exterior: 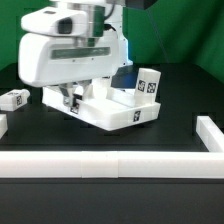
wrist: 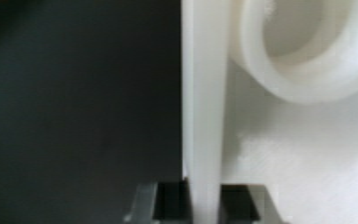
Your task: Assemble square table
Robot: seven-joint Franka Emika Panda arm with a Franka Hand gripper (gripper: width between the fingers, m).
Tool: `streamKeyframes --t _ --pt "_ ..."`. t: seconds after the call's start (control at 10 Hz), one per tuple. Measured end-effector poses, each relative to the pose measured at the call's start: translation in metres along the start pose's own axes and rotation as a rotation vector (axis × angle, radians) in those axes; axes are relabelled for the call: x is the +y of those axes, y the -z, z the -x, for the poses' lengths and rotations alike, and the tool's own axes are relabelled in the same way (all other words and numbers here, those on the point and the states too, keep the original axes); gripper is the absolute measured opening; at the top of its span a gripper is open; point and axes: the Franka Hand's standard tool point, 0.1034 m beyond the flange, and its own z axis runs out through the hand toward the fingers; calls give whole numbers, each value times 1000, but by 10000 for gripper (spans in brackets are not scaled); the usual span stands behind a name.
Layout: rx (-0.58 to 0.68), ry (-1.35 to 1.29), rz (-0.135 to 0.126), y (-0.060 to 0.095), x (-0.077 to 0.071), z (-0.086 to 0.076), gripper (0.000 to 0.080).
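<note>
The end effector (exterior: 71, 100) was shut tight on the raised rim (wrist: 204, 100) of the square table top (exterior: 112, 108), gripping it near the middle of the top's side toward the exterior view's left. In the wrist view the two dark fingertips (wrist: 163, 204) stood one on each side of that thin white rim, pressed against it, with the rim running straight away from them. On one side of the rim lay the dark bench (exterior: 40, 140). On the other lay the top's white inner face, where a rounded moulding (wrist: 318, 50) showed, too blurred to say whether it was a hole or a boss.

The square table top hung just above the bench directly under the white arm (exterior: 70, 50), with a black-and-white marker tag (exterior: 136, 115) on its side wall facing the camera. It looked slightly tilted, though the arm hid too much of it to be sure.

A tagged leg (exterior: 150, 86) stood upright at the top's far corner toward the exterior view's right; whether it rested on the top or just behind it could not be told. A lone leg (exterior: 15, 98) lay on the bench well apart from the top, toward the exterior view's left.

The long white border wall (exterior: 110, 165) ran across the bench on the camera side of the top, well clear of it, and turned up at its ends
</note>
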Motion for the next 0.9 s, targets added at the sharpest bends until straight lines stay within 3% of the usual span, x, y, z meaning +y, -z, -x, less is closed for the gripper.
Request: streamKeyframes --t 0.1,0.2,0.3,0.6,0.7,0.9 --pt "-8 121 31 8 8 -26 57" --pt "-6 201 48 8 13 -26 57" --pt "-13 242 44 2 12 -8 57" --pt "-37 430 50 2 11 -9 57" --pt "-32 503 52 2 6 -23 57" --pt "-8 528 60 3 15 -75 57"
